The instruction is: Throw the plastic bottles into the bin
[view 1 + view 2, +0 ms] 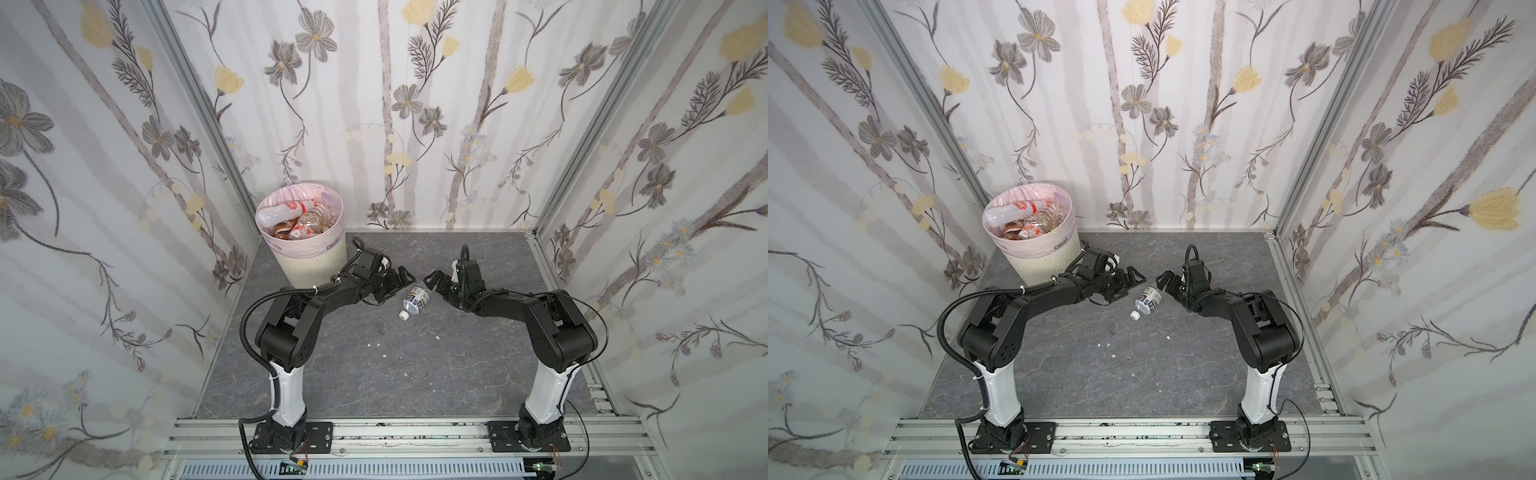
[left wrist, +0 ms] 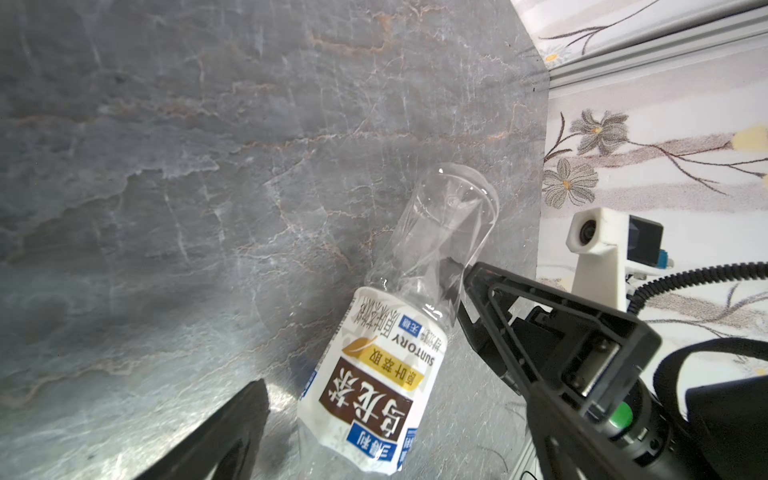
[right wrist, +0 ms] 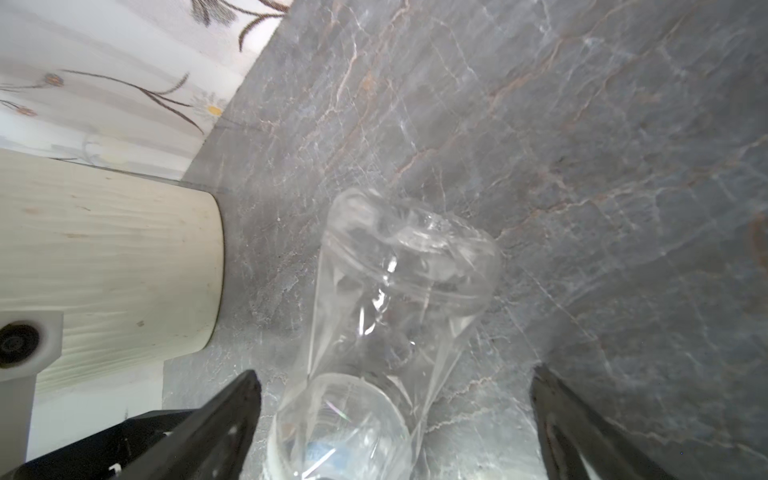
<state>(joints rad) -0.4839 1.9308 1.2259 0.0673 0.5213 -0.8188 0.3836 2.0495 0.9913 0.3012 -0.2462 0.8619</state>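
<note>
at the far left, behind the left gripper [image 1: 402,277] [image 1: 1134,277] and off to its outer side, we saw a round cream-white ribbed plastic bin [image 1: 309,266] [image 1: 1040,266] standing upright in the back corner of the grey marbled table [image 1: 374,374] [image 1: 1100,374]. a thin pale pink bag was folded over its rim. it was filled nearly to the top with plastic bottles [image 1: 291,218] [image 1: 1021,216], a white one with a red-printed label lying across the heap and clear and brown ones under it.

the left gripper hung low over the table with its fingers spread and nothing between them. in its wrist view both dark fingers [image 2: 232,428] showed.

just ahead of that gripper's tips and a little toward the robot's base lay a lone clear crumpled plastic bottle [image 1: 415,301] [image 1: 1147,302] [image 2: 374,386] on its side, well apart from the bin. its white cap [image 1: 403,315] [image 1: 1135,315] pointed toward the robot's base and its clear bottom toward the right gripper [image 1: 431,281] [image 1: 1164,281]. a white, brown and gold label [image 2: 370,374] wrapped its middle.

the right gripper faced the left one from across the bottle, its fingers [image 3: 232,415] spread wide too. in its wrist view the bottle's clear bottom end [image 3: 395,291] lay between them, close to the left-hand one. from the left wrist view one right fingertip [image 2: 471,272] sat against or just beside the clear wall; we could not tell whether it touched. the gripper pinched nothing.

a few small white scraps [image 1: 374,344] lay on the table nearer the robot's base than either gripper.
</note>
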